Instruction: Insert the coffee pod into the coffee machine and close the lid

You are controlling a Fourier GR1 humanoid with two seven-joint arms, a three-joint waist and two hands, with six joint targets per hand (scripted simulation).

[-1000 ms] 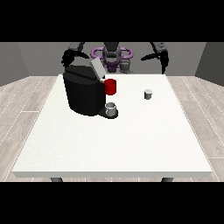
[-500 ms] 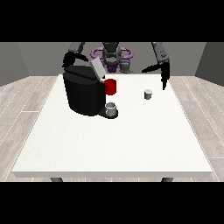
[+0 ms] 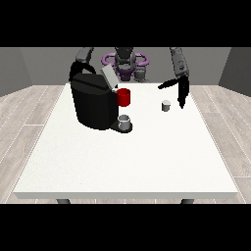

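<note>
Risk lies in the approach: the hand at the view's right (image 3: 180, 91), fingers spread wide and holding nothing, hangs just beside the small grey coffee pod (image 3: 166, 105) near the table's (image 3: 122, 162) far edge, and a careless descent could tip the pod away from the coffee machine (image 3: 94, 102), lid (image 3: 109, 77) raised.

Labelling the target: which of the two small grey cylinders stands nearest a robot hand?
The grey cylinder standing alone, beside the robot hand at the view's right; the other cylinder sits on the coffee machine's base.
</note>
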